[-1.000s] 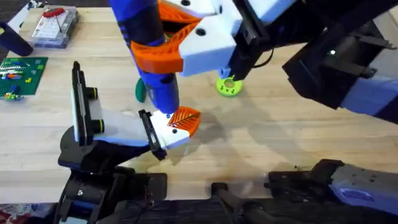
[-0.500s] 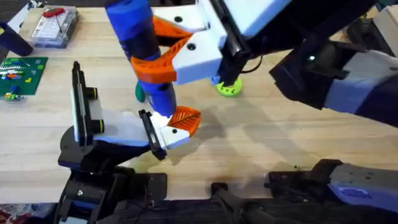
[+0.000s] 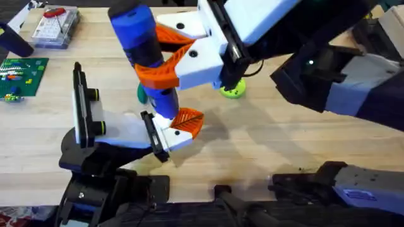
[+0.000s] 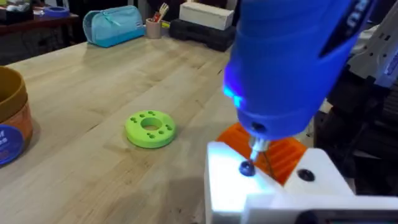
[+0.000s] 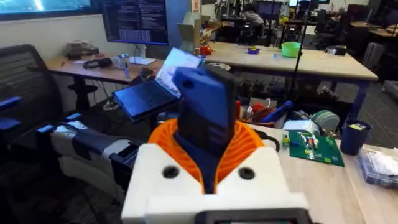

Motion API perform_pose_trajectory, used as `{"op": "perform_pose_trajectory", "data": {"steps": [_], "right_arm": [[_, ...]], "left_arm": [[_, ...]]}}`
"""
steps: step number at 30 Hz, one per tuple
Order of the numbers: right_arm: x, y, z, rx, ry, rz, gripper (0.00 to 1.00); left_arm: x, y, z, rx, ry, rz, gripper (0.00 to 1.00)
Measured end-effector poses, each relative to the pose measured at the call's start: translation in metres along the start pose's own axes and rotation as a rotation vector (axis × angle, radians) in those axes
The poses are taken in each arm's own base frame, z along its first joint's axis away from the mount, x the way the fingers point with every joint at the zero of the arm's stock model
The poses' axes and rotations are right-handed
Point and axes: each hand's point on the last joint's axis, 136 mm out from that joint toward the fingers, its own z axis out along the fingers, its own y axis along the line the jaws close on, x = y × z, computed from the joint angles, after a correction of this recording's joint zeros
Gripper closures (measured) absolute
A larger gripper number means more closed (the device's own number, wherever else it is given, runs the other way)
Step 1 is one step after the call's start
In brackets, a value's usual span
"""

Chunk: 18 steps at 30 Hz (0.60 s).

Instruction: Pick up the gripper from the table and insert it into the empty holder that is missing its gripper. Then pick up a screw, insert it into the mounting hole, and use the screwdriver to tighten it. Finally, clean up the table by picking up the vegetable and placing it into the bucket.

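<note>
My right gripper (image 3: 153, 55) reaches across from the right and is shut on the blue screwdriver (image 3: 144, 50), whose handle (image 5: 206, 115) sits between its orange fingers. The screwdriver leans slightly, tip down. In the left wrist view its metal tip (image 4: 256, 147) rests on a dark screw (image 4: 247, 168) in the white holder (image 4: 273, 190). The orange gripper (image 3: 189, 120) sits in that holder (image 3: 172, 137) at the end of my left arm, low over the table (image 3: 265, 145). The dark-green vegetable (image 3: 142, 94) peeks out behind the screwdriver. The bucket (image 4: 10, 118) stands at the left wrist view's edge.
A lime-green disc with holes (image 3: 232, 89) lies just right of the screwdriver, also seen as the disc (image 4: 150, 129). At the far left are a green circuit board (image 3: 20, 74) and a clear box with a red-handled tool (image 3: 55, 25). The right arm's dark bulk covers the table's back right.
The right arm has come down a little and the screwdriver's top has leaned left with it. Its tip stays at the holder. The left arm has not moved.
</note>
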Motion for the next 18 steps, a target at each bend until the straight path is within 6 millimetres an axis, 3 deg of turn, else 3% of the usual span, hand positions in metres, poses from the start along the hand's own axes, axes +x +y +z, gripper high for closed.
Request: {"op": "perform_pose_trajectory", "data": {"steps": [18], "right_arm": [[0.0018, 0.0023, 0.0014, -0.007, 0.0, -0.029, 0.953]], "left_arm": [[0.0, 0.0, 0.0, 0.0, 0.0, 0.0, 0.987]]}}
